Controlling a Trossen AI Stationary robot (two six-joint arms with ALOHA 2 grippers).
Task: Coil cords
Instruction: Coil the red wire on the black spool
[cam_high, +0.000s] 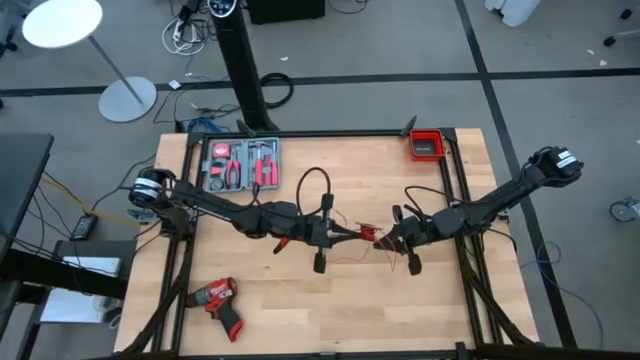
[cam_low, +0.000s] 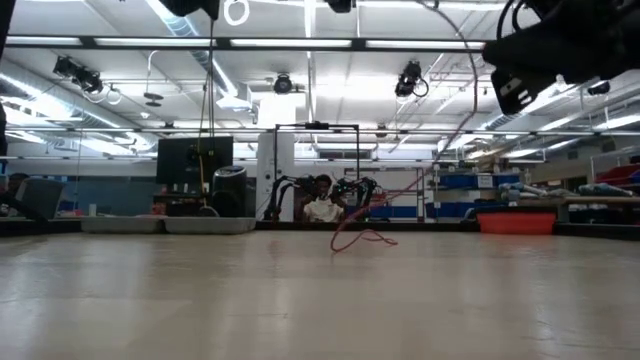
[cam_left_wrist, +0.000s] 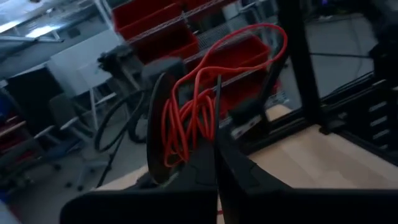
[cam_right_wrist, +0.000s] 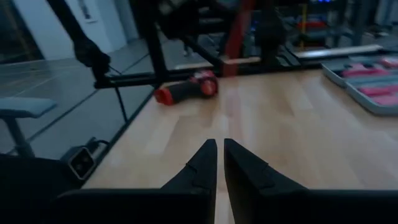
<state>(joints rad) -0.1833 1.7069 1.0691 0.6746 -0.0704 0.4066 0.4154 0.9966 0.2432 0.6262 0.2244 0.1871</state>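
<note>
Near the front edge of the wooden table (cam_high: 330, 320), a red and black power drill (cam_high: 217, 299) is lying on its side, well apart from both arms. At mid-table the two grippers are meeting tip to tip above the boards. On the left arm, the left gripper (cam_high: 358, 234) is pinching shut on a bunched coil of the thin red wire (cam_left_wrist: 189, 118); in the left wrist view the loops are sitting clamped between its dark fingers (cam_left_wrist: 233, 168), with one larger loop arching above the bundle. Opposite it, the right gripper (cam_high: 383, 240) is moving close to the same red bundle with its jaws almost together, only a thin slit showing between its fingers (cam_right_wrist: 198, 165), and nothing is visible in that slit. Loose strands of the wire are trailing onto the table between and just in front of the grippers, and the low view is showing a strand rising from a small tangle on the surface toward the raised arm. Behind the left arm, its own black cable (cam_high: 313, 184) is arching in an open loop above the boards. Farther back, a grey tray of red-handled hand tools (cam_high: 240, 165) is sitting near the far left corner, and a red bin (cam_high: 426, 144) is standing at the far edge toward the right.
</note>
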